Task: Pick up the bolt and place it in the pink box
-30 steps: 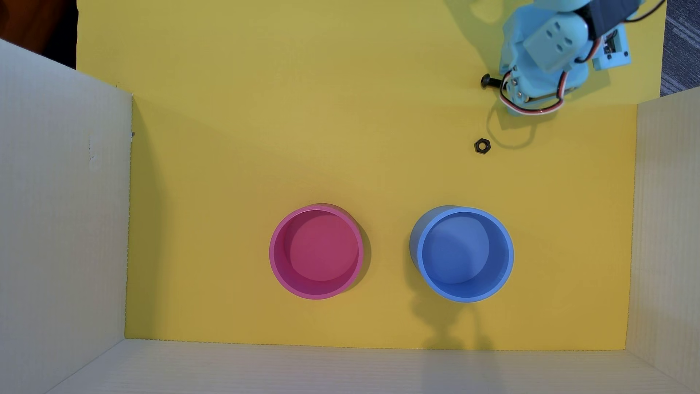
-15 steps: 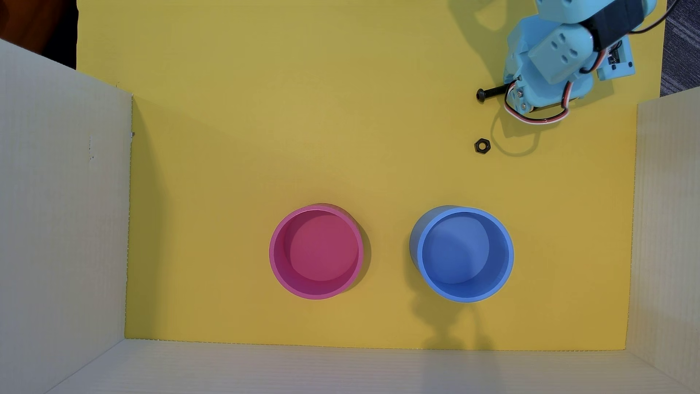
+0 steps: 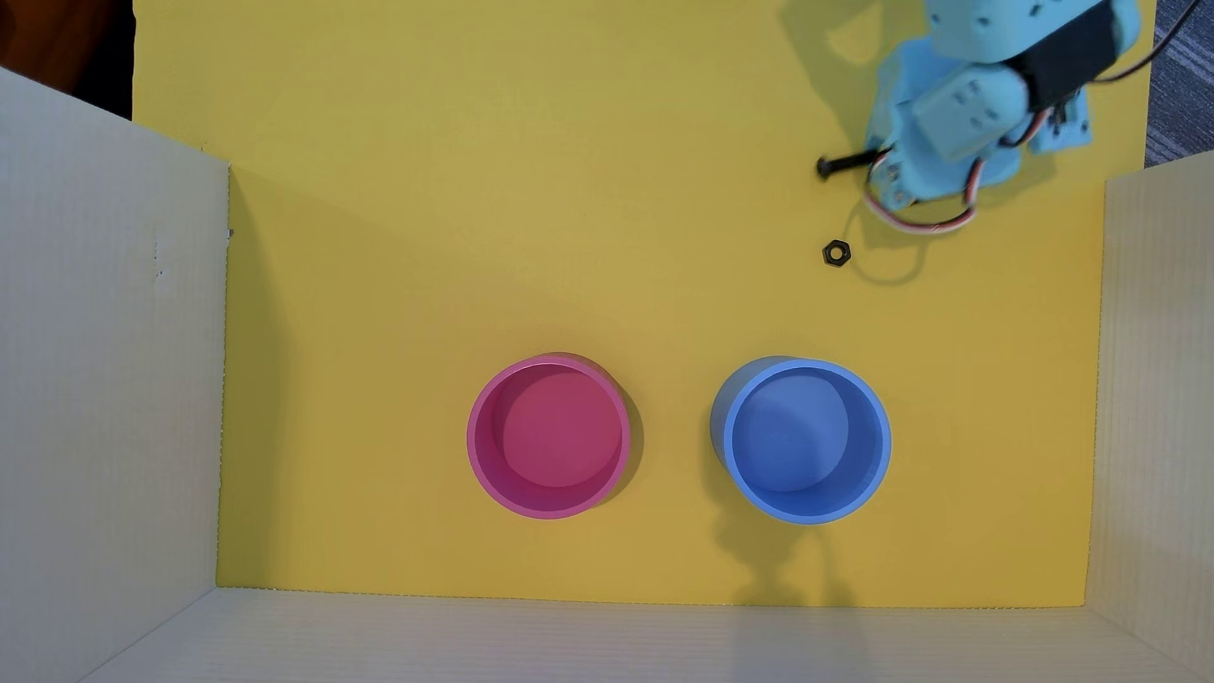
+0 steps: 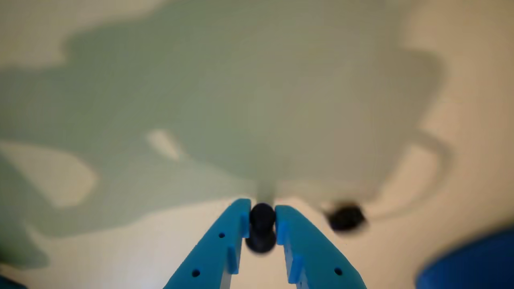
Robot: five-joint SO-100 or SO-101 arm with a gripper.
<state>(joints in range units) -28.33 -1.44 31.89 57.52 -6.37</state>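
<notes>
The desk point(image 3: 460, 263) is covered with a matt yellow sheet that looks like smooth paper or card. Pale walls point(image 3: 105, 368) around it look like corrugated board, finely ribbed and dull. The pink box point(image 3: 479, 460) and the blue container point(image 3: 880, 453) look like smooth plastic with a soft, low sheen. The bolt point(image 3: 837, 163) and the nut point(image 3: 836, 253) look like dark metal, the nut faintly glinting. The hand point(image 4: 261, 218) is light blue plastic, matt, with flat faces and small holes; in the wrist view everything else is blurred.
</notes>
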